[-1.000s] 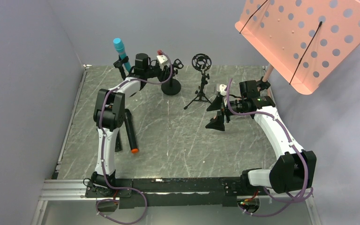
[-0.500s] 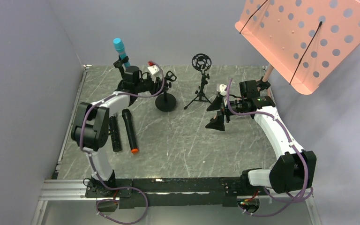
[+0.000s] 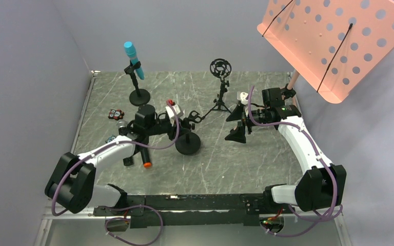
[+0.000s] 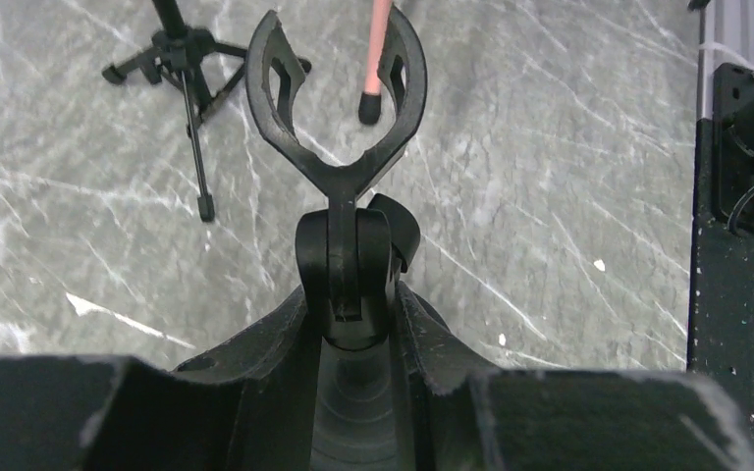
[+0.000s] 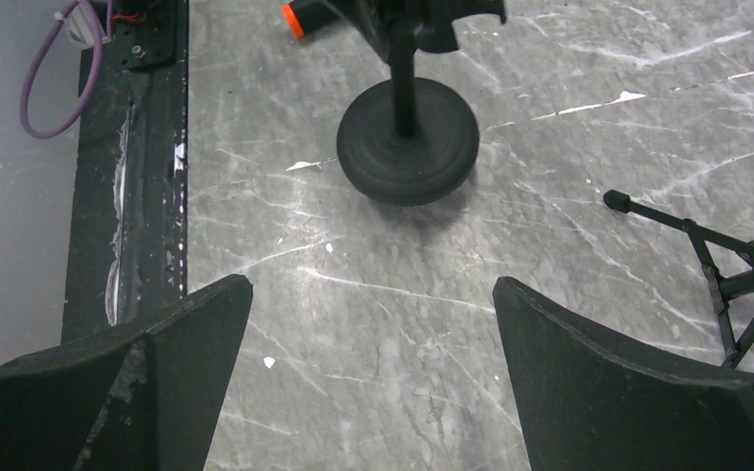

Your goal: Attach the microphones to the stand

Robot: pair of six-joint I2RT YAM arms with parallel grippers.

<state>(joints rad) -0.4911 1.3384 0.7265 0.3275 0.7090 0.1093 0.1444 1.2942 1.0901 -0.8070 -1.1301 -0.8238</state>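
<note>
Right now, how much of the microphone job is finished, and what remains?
Done: the turquoise mic sits clipped in the back-left stand. In hand: the left gripper is clamped on a round-base stand whose clip is empty. Left: the orange-capped mic lies on the table and the tripod mount is empty; the right gripper is open.

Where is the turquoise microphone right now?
In the top view, the turquoise microphone sits tilted in the clip of a round-base stand at the far left of the table, near the back wall and left of the tripod stand.
</note>
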